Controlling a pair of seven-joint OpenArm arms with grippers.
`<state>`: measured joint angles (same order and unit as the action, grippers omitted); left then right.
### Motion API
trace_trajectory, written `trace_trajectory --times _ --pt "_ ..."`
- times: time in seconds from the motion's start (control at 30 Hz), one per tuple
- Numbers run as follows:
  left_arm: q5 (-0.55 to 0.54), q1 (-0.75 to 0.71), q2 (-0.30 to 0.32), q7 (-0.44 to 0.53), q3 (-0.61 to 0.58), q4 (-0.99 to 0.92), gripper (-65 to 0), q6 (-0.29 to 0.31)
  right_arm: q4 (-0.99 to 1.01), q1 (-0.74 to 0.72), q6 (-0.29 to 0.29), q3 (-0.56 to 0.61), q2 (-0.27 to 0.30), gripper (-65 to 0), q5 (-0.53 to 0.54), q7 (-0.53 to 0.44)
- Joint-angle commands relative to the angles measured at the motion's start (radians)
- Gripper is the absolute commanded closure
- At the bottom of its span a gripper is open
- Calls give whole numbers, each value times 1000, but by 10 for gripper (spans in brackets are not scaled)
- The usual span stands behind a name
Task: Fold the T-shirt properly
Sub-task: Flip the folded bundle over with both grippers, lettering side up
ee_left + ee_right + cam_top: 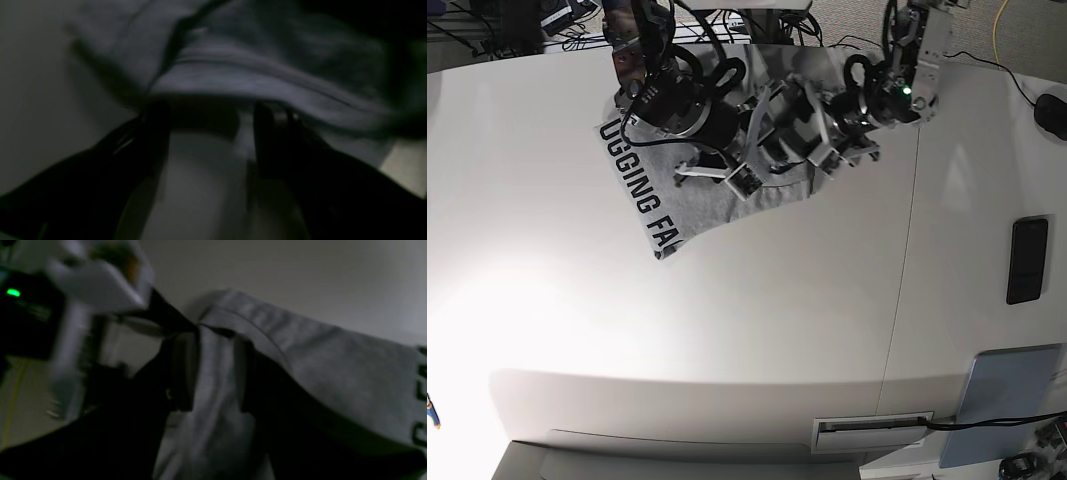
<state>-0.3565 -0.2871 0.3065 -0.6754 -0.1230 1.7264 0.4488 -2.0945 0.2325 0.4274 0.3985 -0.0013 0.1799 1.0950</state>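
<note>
The grey T-shirt lies bunched at the far middle of the white table, with black lettering along its left edge. Both arms hang over it. In the right wrist view my right gripper has a fold of the shirt running between its dark fingers; it also shows in the base view. In the left wrist view my left gripper has its fingers wide apart, with the shirt's hem lying across the tips. It sits over the right edge of the cloth in the base view.
A black flat device and a dark mouse lie at the right. A blue-grey pad sits at the near right corner. Cables trail behind the far edge. The left arm's body with a green light is close to my right gripper.
</note>
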Motion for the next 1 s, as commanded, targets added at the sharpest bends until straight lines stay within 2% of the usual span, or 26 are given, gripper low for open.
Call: trace_trajectory --times 0.0,0.1,0.2,0.27,0.3,0.37,0.47,0.53,0.63,0.73,0.97 --pt "6 2 29 -16 2 10 -399 -18 -19 -8 2 -7 -4 -197 6 -26" --pt "-53 2 90 -23 2 21 -399 -47 -19 -12 2 -52 -4 -197 5 -26" --pt "-121 2 133 -33 3 47 -399 -48 -19 -20 2 -124 -4 -197 5 -33" --pt "-140 1 134 -53 4 73 -393 -35 -19 -25 2 -183 -3 -197 -6 -67" --pt "-165 0 134 -54 3 87 -375 -10 -19 -29 2 -212 -3 -196 -21 -90" --pt "-228 -8 118 -55 3 123 -297 55 -17 -46 2 -266 2 -190 -64 -127" --pt "-278 -13 48 -87 1 162 -104 139 34 -108 -2 -307 36 -69 -88 -131" --pt "-317 -12 -7 -131 1 169 0 167 105 -163 -2 -308 58 0 -96 -132" --pt "-343 -12 -79 -163 1 169 0 166 251 -268 -2 -307 65 0 -100 -137" --pt "-344 -12 -125 -171 1 168 0 166 402 -385 0 -306 65 0 -100 -146" --pt "-309 -12 -154 -169 -60 83 0 161 737 -602 10 -306 65 0 -103 -148"
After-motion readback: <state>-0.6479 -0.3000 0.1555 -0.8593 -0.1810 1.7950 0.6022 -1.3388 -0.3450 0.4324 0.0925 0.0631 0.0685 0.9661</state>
